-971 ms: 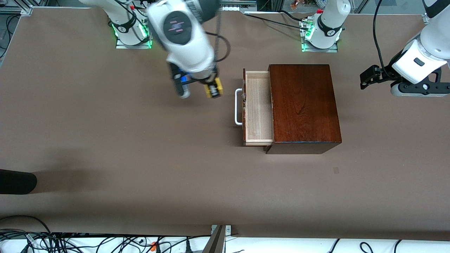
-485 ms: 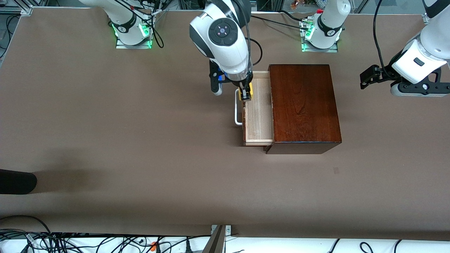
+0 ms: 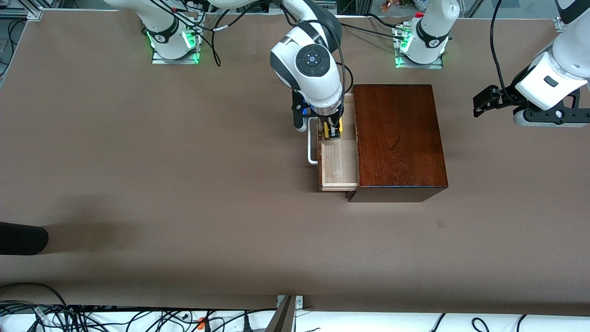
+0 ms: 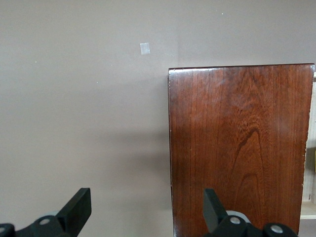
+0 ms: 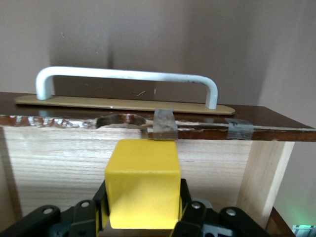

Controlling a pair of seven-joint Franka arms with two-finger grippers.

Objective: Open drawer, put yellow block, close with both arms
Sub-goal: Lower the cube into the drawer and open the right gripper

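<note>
The drawer (image 3: 339,161) is pulled out of the dark mahogany box (image 3: 397,138) toward the right arm's end of the table, its white handle (image 3: 312,147) outermost. My right gripper (image 3: 332,131) is shut on the yellow block (image 3: 333,131) and holds it over the open pale tray, at its part nearest the robots' bases. The right wrist view shows the yellow block (image 5: 142,183) between the fingers, with the drawer front and the handle (image 5: 126,76) past it. My left gripper (image 3: 484,99) is open, in the air off the box toward the left arm's end; the arm waits.
The box top (image 4: 239,148) shows in the left wrist view beside bare brown table. A small pale mark (image 3: 440,223) lies on the table nearer the front camera than the box. A dark object (image 3: 20,238) shows at the table's edge at the right arm's end.
My right gripper has carried the yellow block from over the bare table, past the handle, to over the open drawer. The left arm has barely moved.
</note>
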